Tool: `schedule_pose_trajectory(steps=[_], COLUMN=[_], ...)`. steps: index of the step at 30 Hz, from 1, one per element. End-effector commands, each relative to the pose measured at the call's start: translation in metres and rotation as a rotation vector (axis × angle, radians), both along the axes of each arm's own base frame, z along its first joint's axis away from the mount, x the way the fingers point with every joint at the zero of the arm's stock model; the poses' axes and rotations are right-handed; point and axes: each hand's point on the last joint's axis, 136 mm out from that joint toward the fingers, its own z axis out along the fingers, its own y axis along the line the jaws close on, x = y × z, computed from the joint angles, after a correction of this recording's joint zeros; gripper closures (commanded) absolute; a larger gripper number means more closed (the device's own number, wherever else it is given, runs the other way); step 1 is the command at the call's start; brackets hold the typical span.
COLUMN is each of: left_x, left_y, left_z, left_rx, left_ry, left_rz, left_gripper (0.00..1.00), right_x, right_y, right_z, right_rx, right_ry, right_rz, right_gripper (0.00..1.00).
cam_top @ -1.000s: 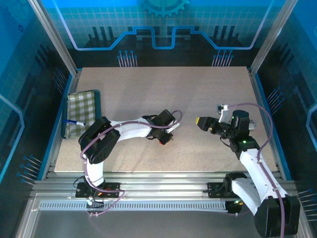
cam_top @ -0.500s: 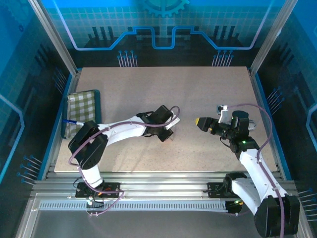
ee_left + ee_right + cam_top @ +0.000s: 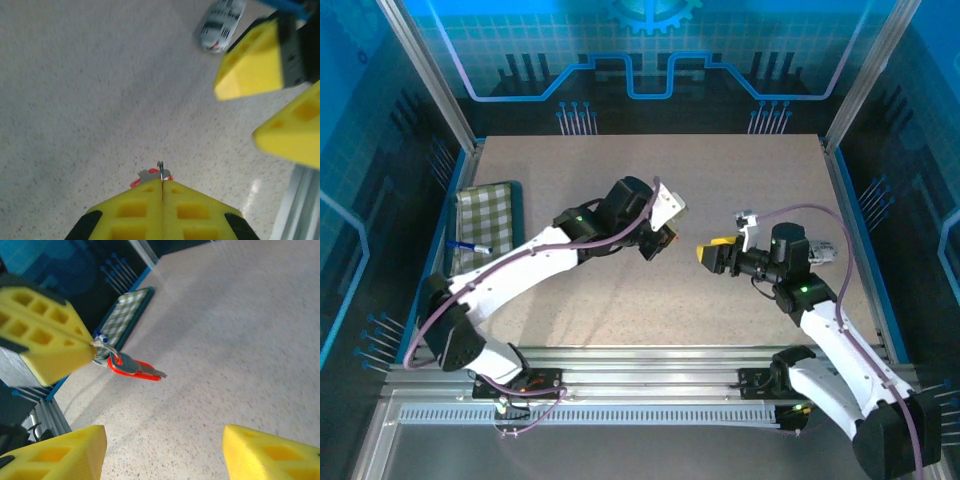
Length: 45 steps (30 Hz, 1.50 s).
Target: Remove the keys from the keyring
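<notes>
My left gripper (image 3: pixel 161 181) is shut on the thin metal keyring (image 3: pixel 160 169), pinching it edge-on at the fingertips. The keys (image 3: pixel 146 175), one grey with a red piece behind it, hang from the ring just past the pads. In the right wrist view the keyring (image 3: pixel 103 348) sticks out of the left gripper's yellow finger (image 3: pixel 47 340), and the keys (image 3: pixel 135 367) dangle above the table. My right gripper (image 3: pixel 165 455) is open, a short way off and facing the keys. From above, the left gripper (image 3: pixel 658 242) and right gripper (image 3: pixel 712 256) are close together mid-table.
A green checked cloth (image 3: pixel 485 222) with a blue pen (image 3: pixel 470 247) on it lies at the table's left edge. The speckled table (image 3: pixel 620 170) is fenced by blue rails and metal posts.
My left arm has stretched out and carried the keyring up and away from the near edge. The right gripper has moved left toward it and narrowed slightly.
</notes>
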Motion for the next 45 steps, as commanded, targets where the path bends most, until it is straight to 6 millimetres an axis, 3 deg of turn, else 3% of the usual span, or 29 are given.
schedule_pose_trajectory(steps=[1, 11, 17, 20, 22, 28, 36, 45], left_x=[-0.012, -0.036, -0.042, -0.044, -0.045, -0.047, -0.051, -0.058], left_y=[0.003, 0.016, 0.017, 0.016, 0.015, 0.014, 0.012, 0.012], left_z=[0.045, 0.105, 0.115, 0.116, 0.118, 0.122, 0.127, 0.133], left_rx=[-0.087, -0.279, -0.324, -0.343, -0.359, -0.382, -0.417, -0.442], left_ry=[-0.068, -0.160, -0.168, -0.166, -0.166, -0.164, -0.156, -0.145], left_rz=[-0.042, -0.052, -0.058, -0.059, -0.059, -0.064, -0.077, -0.096], left_gripper=[0.99, 0.98, 0.97, 0.97, 0.97, 0.97, 0.97, 0.97], right_x=[0.002, -0.008, -0.019, -0.021, -0.024, -0.025, -0.017, -0.019], right_y=[0.009, 0.030, 0.046, 0.052, 0.056, 0.063, 0.063, 0.064], right_z=[0.051, 0.121, 0.144, 0.144, 0.156, 0.157, 0.152, 0.162], right_rx=[-0.025, 0.092, 0.110, 0.107, 0.116, 0.115, 0.106, 0.135], right_ry=[-0.218, -0.343, -0.377, -0.380, -0.408, -0.416, -0.402, -0.423], right_rz=[0.037, 0.178, 0.273, 0.288, 0.300, 0.316, 0.280, 0.290], right_gripper=[0.39, 0.52, 0.54, 0.56, 0.57, 0.59, 0.58, 0.66])
